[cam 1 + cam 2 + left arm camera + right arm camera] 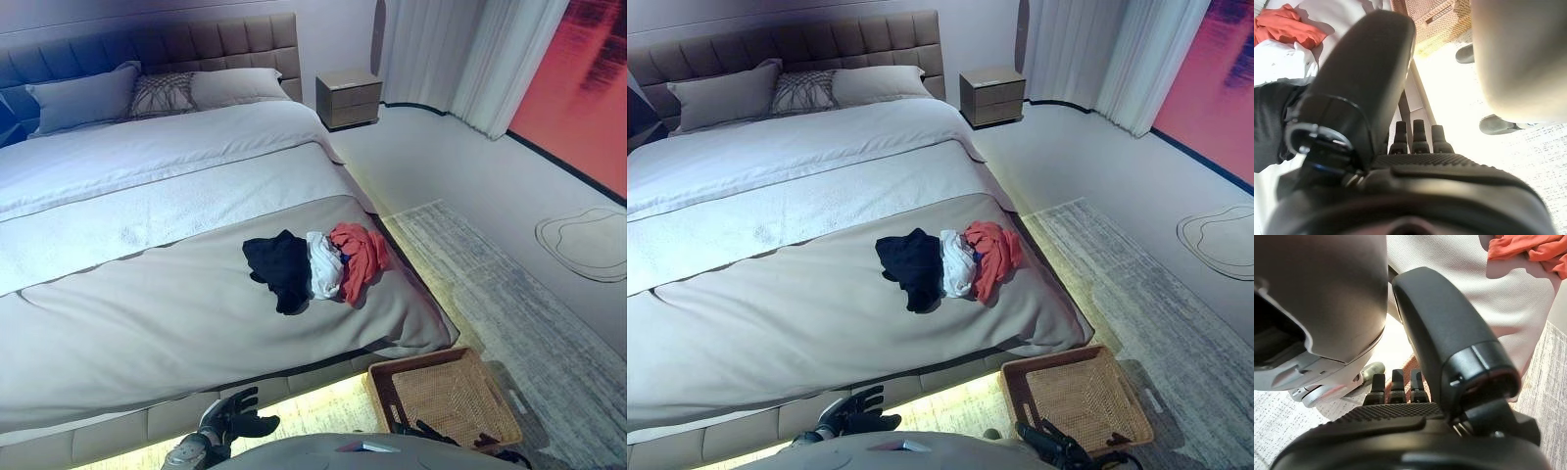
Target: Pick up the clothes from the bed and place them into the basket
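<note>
On the bed (147,294), near its foot-end corner, three clothes are piled touching each other: a black garment (279,266), a white one (324,262) and a red one (359,255). Down on the floor just past that corner, a wicker basket (446,397) is sat with nothing seen inside. The left hand (233,416) is held low by the bed base, fingers loosely spread, nothing gripped. The right hand (1050,443) is kept by the basket's near rim, fingers straight, empty too.

Head stereo pair down on bed (196,323), wrist cams close, share clothes (315,262)
</note>
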`<state>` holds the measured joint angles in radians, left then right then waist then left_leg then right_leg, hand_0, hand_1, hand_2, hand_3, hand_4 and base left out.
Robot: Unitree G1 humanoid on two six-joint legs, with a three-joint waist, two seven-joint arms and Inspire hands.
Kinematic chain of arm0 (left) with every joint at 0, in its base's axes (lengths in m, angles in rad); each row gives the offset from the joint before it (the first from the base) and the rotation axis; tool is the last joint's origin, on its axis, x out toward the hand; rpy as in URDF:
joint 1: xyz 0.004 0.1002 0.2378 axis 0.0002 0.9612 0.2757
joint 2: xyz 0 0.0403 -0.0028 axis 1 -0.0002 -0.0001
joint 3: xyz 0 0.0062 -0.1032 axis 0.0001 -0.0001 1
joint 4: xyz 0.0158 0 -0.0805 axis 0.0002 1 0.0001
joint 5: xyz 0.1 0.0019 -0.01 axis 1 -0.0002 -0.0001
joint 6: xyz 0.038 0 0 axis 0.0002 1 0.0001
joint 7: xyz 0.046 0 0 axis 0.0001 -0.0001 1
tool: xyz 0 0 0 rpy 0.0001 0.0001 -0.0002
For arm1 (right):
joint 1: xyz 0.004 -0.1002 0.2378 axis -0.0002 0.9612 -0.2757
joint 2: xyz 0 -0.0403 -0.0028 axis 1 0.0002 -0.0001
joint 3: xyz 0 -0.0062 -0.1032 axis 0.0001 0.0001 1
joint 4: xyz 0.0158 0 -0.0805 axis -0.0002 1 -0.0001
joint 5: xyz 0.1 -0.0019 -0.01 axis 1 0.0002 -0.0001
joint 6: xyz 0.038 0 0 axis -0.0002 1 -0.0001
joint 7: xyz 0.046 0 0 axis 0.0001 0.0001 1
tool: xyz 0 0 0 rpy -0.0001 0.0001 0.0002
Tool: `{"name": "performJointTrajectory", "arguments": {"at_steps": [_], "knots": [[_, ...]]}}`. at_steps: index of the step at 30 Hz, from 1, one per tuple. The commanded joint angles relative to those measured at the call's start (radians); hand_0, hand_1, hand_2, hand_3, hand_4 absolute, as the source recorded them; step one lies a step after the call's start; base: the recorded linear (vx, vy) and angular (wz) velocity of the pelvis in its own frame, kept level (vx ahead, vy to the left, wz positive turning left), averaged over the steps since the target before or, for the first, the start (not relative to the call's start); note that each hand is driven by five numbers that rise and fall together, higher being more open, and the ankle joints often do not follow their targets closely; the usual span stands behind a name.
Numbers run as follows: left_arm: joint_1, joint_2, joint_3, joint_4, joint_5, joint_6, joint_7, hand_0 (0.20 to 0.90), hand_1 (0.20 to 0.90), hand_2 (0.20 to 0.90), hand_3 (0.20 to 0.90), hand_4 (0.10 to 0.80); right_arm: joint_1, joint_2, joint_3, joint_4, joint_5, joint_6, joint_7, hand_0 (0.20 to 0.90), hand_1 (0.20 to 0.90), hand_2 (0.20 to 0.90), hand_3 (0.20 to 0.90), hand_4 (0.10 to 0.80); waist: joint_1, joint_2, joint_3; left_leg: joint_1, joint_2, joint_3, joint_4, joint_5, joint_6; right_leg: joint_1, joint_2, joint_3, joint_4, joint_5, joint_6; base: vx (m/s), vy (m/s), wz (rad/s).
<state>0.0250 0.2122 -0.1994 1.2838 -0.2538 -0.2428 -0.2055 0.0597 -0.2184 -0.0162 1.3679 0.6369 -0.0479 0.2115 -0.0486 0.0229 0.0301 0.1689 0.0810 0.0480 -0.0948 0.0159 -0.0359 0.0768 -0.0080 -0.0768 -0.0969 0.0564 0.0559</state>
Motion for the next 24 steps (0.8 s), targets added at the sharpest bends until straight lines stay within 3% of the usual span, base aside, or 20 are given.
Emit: {"name": "performJointTrajectory", "arguments": {"at_steps": [1,24], "knots": [[-0.078,0.023,0.025,0.033,0.005,-0.042,-0.026,0.9,0.9,0.9,0.9,0.8,-0.094,0.004,0.01,0.039,-0.008,-0.019,0.027,0.9,0.9,0.9,0.9,0.8,-0.001,-0.033,0.027,0.01,-0.039,0.024,0.007,-0.114,0.036,0.073,-0.071,0.008,0.01,-0.074,0.041,0.0,0.0,0.0],[-0.08,0.021,0.017,0.032,-0.001,-0.028,-0.028,0.9,0.9,0.9,0.9,0.8,-0.106,0.0,0.02,0.042,-0.04,-0.026,0.008,0.9,0.9,0.9,0.9,0.8,0.006,-0.031,0.031,0.006,-0.038,0.019,0.007,-0.111,0.035,0.072,-0.073,0.002,0.01,-0.075,0.04,0.0,0.0,0.0]]}}
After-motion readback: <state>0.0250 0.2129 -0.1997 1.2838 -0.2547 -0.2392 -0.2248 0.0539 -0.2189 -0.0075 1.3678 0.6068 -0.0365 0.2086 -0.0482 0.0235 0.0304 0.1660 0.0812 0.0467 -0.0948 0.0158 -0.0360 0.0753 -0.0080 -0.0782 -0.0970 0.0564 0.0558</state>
